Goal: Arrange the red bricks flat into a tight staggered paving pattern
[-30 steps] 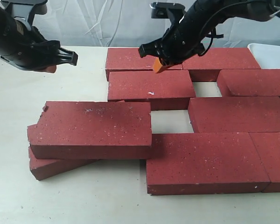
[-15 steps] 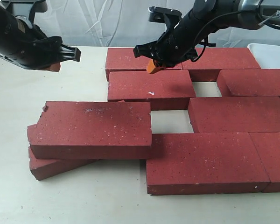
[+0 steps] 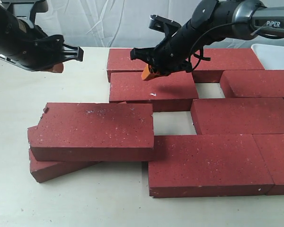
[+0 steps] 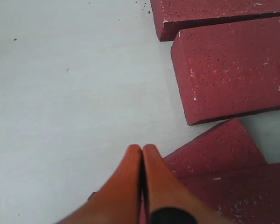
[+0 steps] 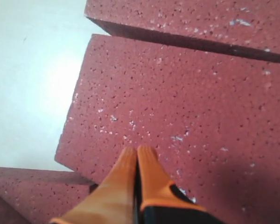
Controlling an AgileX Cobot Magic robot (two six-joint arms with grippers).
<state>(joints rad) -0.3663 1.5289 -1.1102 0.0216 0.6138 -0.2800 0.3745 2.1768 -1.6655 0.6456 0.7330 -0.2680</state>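
Observation:
Several dark-red bricks lie on the pale table. One brick (image 3: 92, 130) rests tilted on top of another brick (image 3: 52, 168) at the front left. The rest lie flat in rows with gaps, among them a second-row brick (image 3: 151, 89) (image 5: 177, 107) (image 4: 233, 70). My right gripper (image 3: 147, 73) (image 5: 137, 151) is shut, orange fingers pressed together, hovering just over that second-row brick's far left part. My left gripper (image 3: 54, 67) (image 4: 142, 148) is shut with nothing in it, held above bare table at the far left, clear of the bricks.
A white tray (image 3: 274, 54) stands at the back right edge. A crumpled white backdrop (image 3: 109, 23) hangs behind the table. Small gaps of bare table (image 3: 173, 122) show between the flat bricks. Bare table (image 3: 47, 90) lies left of the rows.
My right gripper has slid leftward over the back bricks, staying shut. The left gripper has shifted slightly right. The bricks have not moved.

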